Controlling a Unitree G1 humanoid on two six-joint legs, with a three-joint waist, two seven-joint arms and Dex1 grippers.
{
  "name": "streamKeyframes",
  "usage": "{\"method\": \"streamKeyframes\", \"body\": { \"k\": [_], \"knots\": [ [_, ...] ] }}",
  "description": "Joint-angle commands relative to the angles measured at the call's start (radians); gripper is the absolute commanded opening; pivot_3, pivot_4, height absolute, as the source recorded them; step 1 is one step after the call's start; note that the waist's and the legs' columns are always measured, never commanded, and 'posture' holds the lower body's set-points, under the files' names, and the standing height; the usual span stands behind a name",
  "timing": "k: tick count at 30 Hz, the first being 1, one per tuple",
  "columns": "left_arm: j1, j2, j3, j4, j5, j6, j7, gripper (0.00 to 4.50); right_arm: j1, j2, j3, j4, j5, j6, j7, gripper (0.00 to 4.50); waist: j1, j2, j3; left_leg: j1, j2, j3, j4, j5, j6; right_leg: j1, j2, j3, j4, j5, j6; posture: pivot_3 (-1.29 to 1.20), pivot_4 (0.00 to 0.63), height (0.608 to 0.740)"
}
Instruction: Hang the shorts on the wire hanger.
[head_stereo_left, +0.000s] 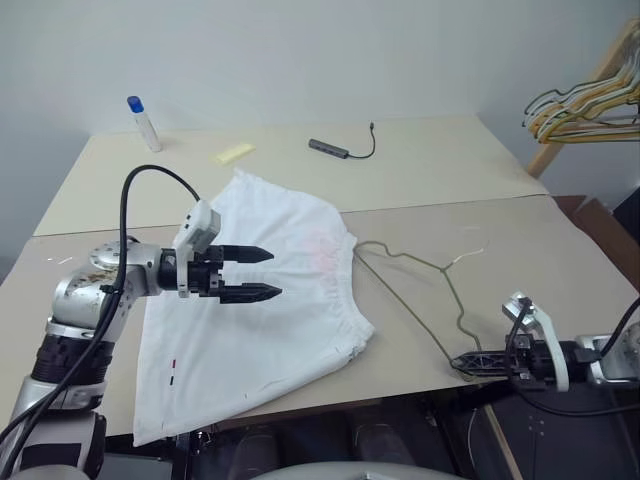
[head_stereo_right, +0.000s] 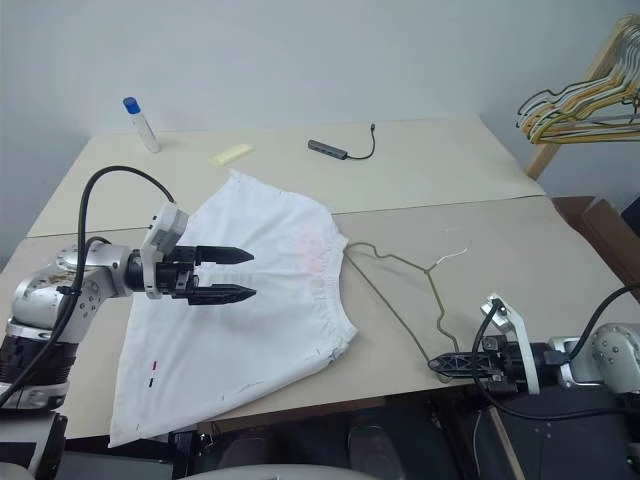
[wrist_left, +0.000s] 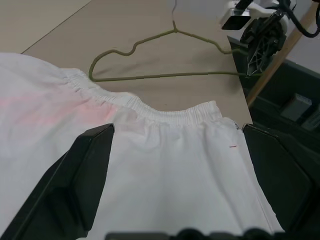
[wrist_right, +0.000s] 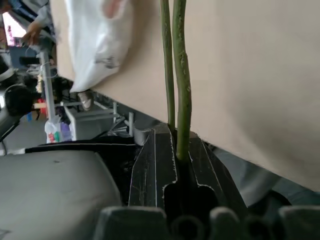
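Observation:
The white shorts (head_stereo_left: 270, 300) lie spread flat on the table, waistband toward the right, with a faint pink patch near it. Just right of the waistband, the olive-green wire hanger (head_stereo_left: 420, 285) lies flat on the table with its silvery hook pointing away. My left gripper (head_stereo_left: 276, 273) hovers open above the middle of the shorts, its fingers level and pointing right toward the waistband (wrist_left: 165, 112). My right gripper (head_stereo_left: 462, 365) sits at the table's front edge, shut on the hanger's near corner; the wire (wrist_right: 182, 75) runs out from between its closed fingers (wrist_right: 155, 165).
At the back of the table (head_stereo_left: 470, 170) stand a blue-capped bottle (head_stereo_left: 143, 123), a yellow slip (head_stereo_left: 234, 153) and a black cable with a grey adapter (head_stereo_left: 340, 148). A bunch of yellow and grey hangers (head_stereo_left: 590, 105) hangs on a wooden rack at the far right.

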Motion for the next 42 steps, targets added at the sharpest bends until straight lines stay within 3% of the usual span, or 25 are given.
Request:
{"method": "streamKeyframes", "body": {
  "k": [1,8,13,19,28,36,42],
  "knots": [
    [-0.002,0.014,0.026,-0.037,-0.022,0.005,-0.002,4.45,-0.004,0.013,-0.01,-0.004,-0.01,-0.042,0.043,0.0,0.0,0.0,0.0,0.0,0.0,0.0,0.0,0.0,0.0,0.0,0.0,0.0,0.0,0.0,0.0,-0.07,0.0,0.74],
    [-0.019,-0.001,0.052,-0.034,-0.063,0.029,0.014,4.45,-0.017,0.074,-0.036,-0.056,0.011,-0.03,0.021,0.0,0.001,0.0,0.0,0.0,0.0,0.0,0.0,0.0,0.0,0.0,0.0,0.0,0.0,0.0,0.0,-0.07,0.0,0.74],
    [-0.019,-0.004,0.03,-0.025,-0.036,0.009,0.025,4.45,-0.023,0.074,0.018,-0.054,-0.021,-0.068,0.066,0.0,0.007,0.0,0.0,0.0,0.0,0.0,0.001,0.0,0.0,0.0,0.0,0.0,0.0,0.001,-0.002,-0.07,0.0,0.74],
    [-0.011,-0.026,0.008,-0.035,-0.018,0.0,0.046,4.45,-0.235,0.123,0.173,0.142,-0.13,-0.072,0.114,0.0,0.004,0.0,0.0,0.004,0.0,0.0,0.002,0.0,0.0,0.005,0.0,0.0,0.0,0.002,-0.001,-0.06,0.0,0.74],
    [0.056,-0.021,0.016,-0.084,-0.001,-0.018,0.078,4.45,-0.474,0.15,0.426,0.365,-0.327,-0.199,0.335,0.0,0.015,0.0,0.0,0.006,0.0,0.0,0.003,-0.001,0.002,0.008,0.0,0.0,-0.002,0.003,-0.003,0.0,0.0,0.74],
    [0.112,-0.021,0.049,-0.134,-0.023,-0.007,0.116,4.45,-0.604,0.251,0.337,0.634,-0.407,-0.27,0.324,0.0,0.024,0.0,0.0,0.008,0.0,-0.001,0.003,-0.001,0.002,0.01,0.0,-0.001,-0.001,0.003,-0.004,0.03,0.0,0.74],
    [0.116,-0.021,0.041,-0.133,-0.021,-0.017,0.116,4.45,-0.552,0.272,0.257,0.552,-0.411,-0.303,0.288,0.0,0.04,0.001,0.0,0.008,0.0,0.0,0.003,-0.001,0.002,0.01,0.0,-0.001,-0.001,0.004,-0.004,0.01,0.0,0.74]
  ]
}}
